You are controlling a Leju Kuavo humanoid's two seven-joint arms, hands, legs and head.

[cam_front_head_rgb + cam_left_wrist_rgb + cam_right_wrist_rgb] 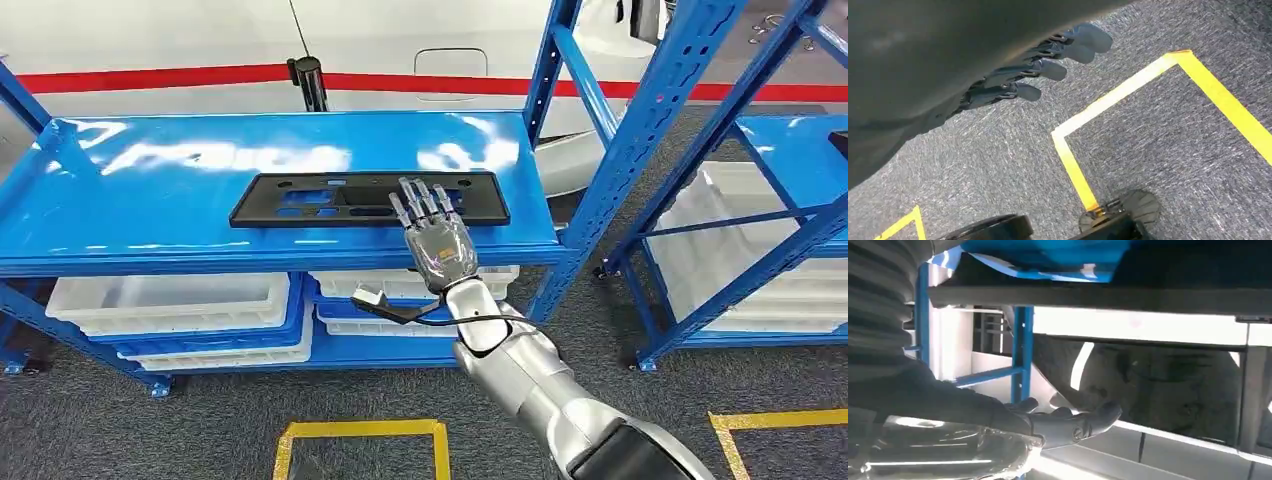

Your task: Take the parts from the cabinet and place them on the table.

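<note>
A long flat black plastic part (pixel 330 199) with cut-outs lies on the top blue shelf (pixel 150 190) of the rack. My right hand (pixel 432 232) is raised at the shelf's front edge with its fingers spread over the part's right portion; it holds nothing. In the right wrist view the right hand (pixel 1058 422) stretches out flat, thumb apart, with the shelf's blue top seen upside down. My left hand (pixel 1048 60) hangs over the grey carpet, fingers straight and side by side, holding nothing.
White bins (pixel 170 300) sit on the lower shelves. A second blue rack (pixel 760 230) with white bins stands to the right, its slanted posts close to my right arm. Yellow tape squares (pixel 360 432) mark the carpet in front. A white car with a red stripe in front of it lies behind.
</note>
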